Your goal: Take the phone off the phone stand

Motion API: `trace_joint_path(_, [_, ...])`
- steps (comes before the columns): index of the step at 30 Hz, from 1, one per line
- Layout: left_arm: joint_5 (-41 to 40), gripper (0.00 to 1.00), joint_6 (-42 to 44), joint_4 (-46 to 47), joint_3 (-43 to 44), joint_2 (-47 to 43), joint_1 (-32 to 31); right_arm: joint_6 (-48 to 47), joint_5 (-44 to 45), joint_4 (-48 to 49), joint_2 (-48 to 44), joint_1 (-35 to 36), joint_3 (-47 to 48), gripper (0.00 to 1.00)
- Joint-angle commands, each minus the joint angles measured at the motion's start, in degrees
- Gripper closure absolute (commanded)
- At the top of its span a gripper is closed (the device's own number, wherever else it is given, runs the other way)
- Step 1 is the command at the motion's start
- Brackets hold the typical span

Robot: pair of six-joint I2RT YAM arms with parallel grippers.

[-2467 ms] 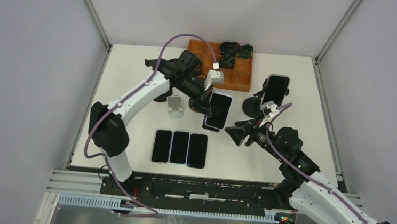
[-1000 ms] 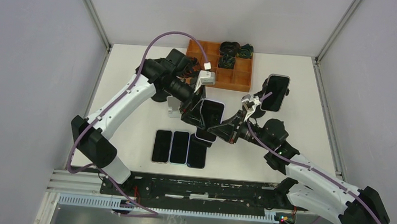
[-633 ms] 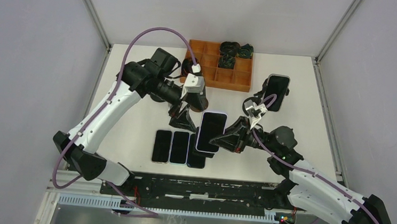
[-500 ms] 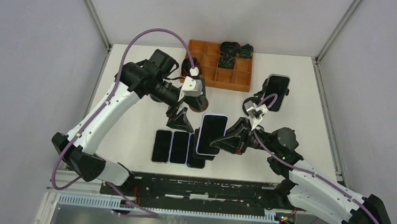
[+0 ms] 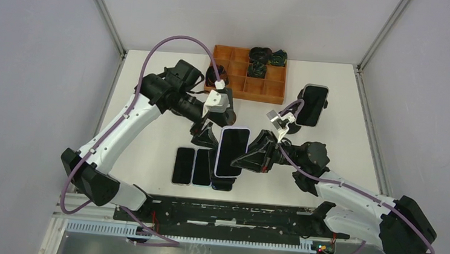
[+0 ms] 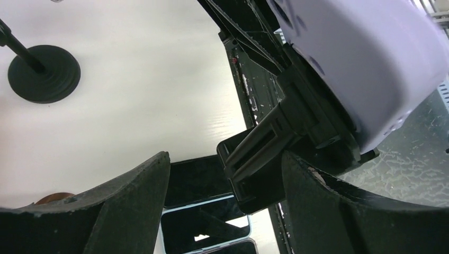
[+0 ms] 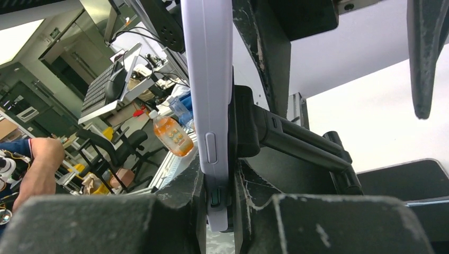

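My right gripper (image 5: 250, 158) (image 7: 218, 177) is shut on the lower end of a phone (image 5: 231, 152) (image 7: 209, 79) in a lavender case and holds it above the table, screen up. A black phone stand (image 6: 275, 143) (image 7: 296, 143) is still clamped to the phone's back (image 6: 360, 63); the phone hides part of it in the top view. My left gripper (image 5: 205, 134) (image 6: 225, 159) is open at the phone's left edge. Its fingers (image 6: 132, 201) straddle the stand's black clamp without visibly touching it.
Three dark phones (image 5: 194, 166) (image 6: 206, 222) lie flat side by side under the held phone. Another phone (image 5: 313, 103) stands on a black stand at the back right. An orange compartment tray (image 5: 262, 90) with black cables sits at the back. A black round base (image 6: 45, 74) stands nearby.
My left gripper let go of the phone, drew back and has returned to its left edge with jaws much wider. My right gripper carried the phone left and nearer, over the flat phones.
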Motion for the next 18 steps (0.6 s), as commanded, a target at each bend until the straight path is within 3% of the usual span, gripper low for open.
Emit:
trace_joint_path(1, [1.77,0.19,0.69,2.11,-2.23,-0.53,0.06,0.69,3.28,10.99,-0.53,0.37,4.89,1.00])
trace_joint_path(11, [-0.31,0.22,1.65,3.18,-4.11,-1.64,0.06,2.06,6.52,14.49,1.51,0.85,4.84,1.00])
trace_joint_path(18, [-0.33,0.50,-3.52,9.66,-6.19,-1.54,0.06,1.59,8.54,13.80,3.04,2.21,5.87,1.00])
